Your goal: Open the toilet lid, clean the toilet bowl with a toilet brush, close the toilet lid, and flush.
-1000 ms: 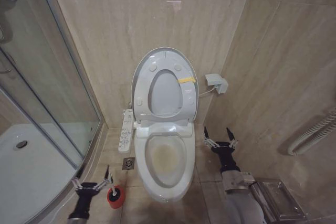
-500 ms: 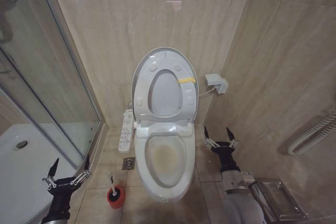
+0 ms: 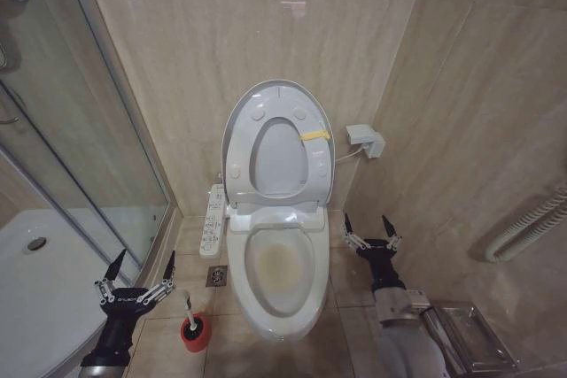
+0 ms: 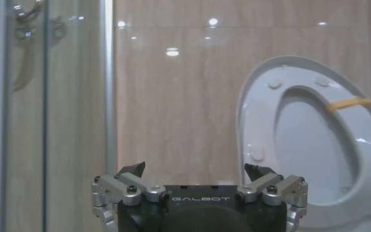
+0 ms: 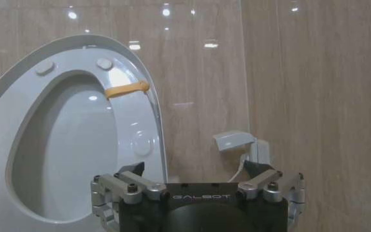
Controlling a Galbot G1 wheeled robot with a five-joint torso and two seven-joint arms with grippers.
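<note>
At the lower left of the head view the left gripper (image 3: 135, 289) is seen with its fingers spread wide and nothing held between them. A second ago it was open close beside the brush handle; half a second ago it had been drawn far off toward the shower edge; now it has been brought part of the way back and is held just left of the toilet brush (image 3: 189, 312), apart from it. This is judged to mean that the first reach did not end in a grasp and that the brush pick-up is being lined up again, with the cleaning step not yet begun.

The brush has been left standing in its small round red holder (image 3: 196, 332) on the floor tiles, lower left of centre, its thin white handle leaning slightly, just beside the toilet's pedestal.

At the centre, the toilet lid (image 3: 279, 93) is stood upright against the wall, already opened, with round bumpers showing on its underside and the ring seat with its yellow tag raised against it. Below it the toilet bowl (image 3: 280, 267) is exposed, yellowish-brown staining lying on its inside.

To the right of the bowl the right gripper (image 3: 371, 231) is parked, unchanged over the last second, its fingers spread open and empty.
</note>
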